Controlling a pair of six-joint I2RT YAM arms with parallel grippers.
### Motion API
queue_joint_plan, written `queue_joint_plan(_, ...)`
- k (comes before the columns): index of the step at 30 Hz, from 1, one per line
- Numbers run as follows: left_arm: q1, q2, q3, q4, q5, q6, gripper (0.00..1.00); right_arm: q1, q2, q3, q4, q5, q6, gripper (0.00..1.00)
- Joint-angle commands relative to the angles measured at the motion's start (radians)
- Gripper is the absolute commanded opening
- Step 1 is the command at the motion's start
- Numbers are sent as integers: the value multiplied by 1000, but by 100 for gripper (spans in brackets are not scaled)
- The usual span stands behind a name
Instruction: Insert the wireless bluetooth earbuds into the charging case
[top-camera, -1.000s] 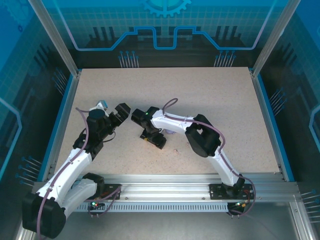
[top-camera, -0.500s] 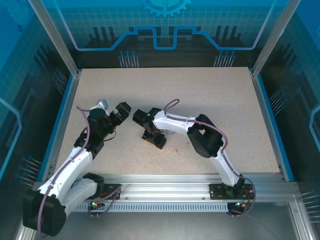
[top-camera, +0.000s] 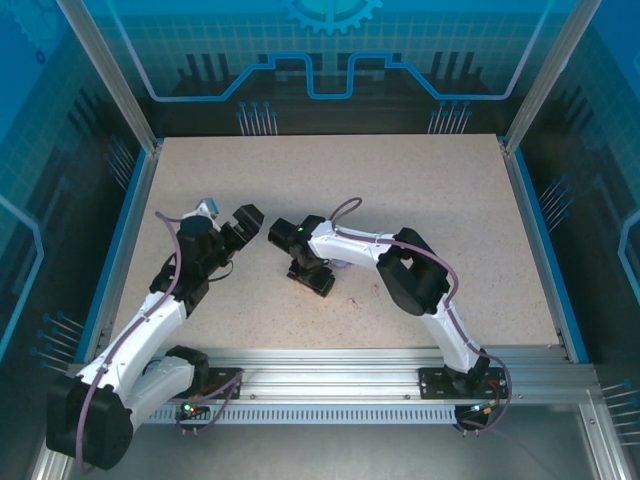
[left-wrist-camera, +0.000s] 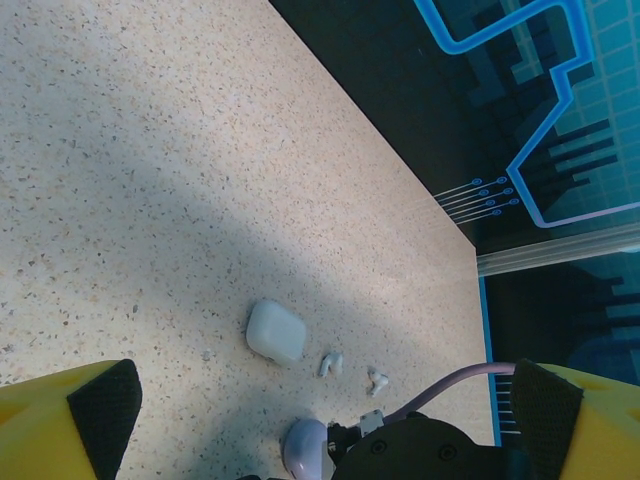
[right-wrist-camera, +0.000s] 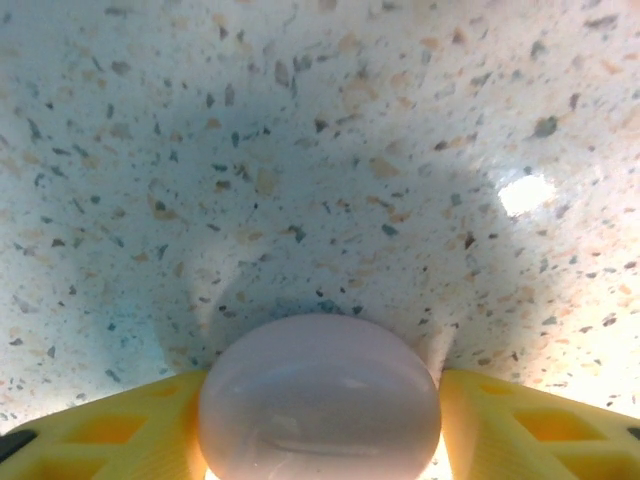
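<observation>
This is a robot test cell in a lab. A left arm (top-camera: 150, 320) and a right arm (top-camera: 420, 285) are bolted to an aluminium rail (top-camera: 330, 372) at the edge of a speckled table (top-camera: 400, 190). Metal posts (top-camera: 105, 75) and blue walls (top-camera: 200, 45) printed with circuit lines and a gear (top-camera: 333, 12) enclose it.

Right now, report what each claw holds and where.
Left claw: open, empty. Right claw: yellow fingers flank the pale lilac rounded plastic case at its sides; firm grip cannot be told.
</observation>
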Motion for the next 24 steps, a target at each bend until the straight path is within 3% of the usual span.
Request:
queue_joint_plan(1,6,10,-8,24,23,-13,99,-24,-6,-21,-22,40,-1,57)
queue_joint_plan(7,6,19,-11,30,39,-3,99,-27,-17,-37,10,33,-24,42)
queue_joint_plan(14,6,-33,-75,76,114,33,99,-31,-118,-115,88,40,-91,39)
queue_joint_plan(20,6,-84,-133,94,259,67,99,-61,-261,-205,138,55,-146,39)
queue_joint_plan(24,6,-66,-205,196,372,22,99,-106,-346,-243,186,43,-184,40)
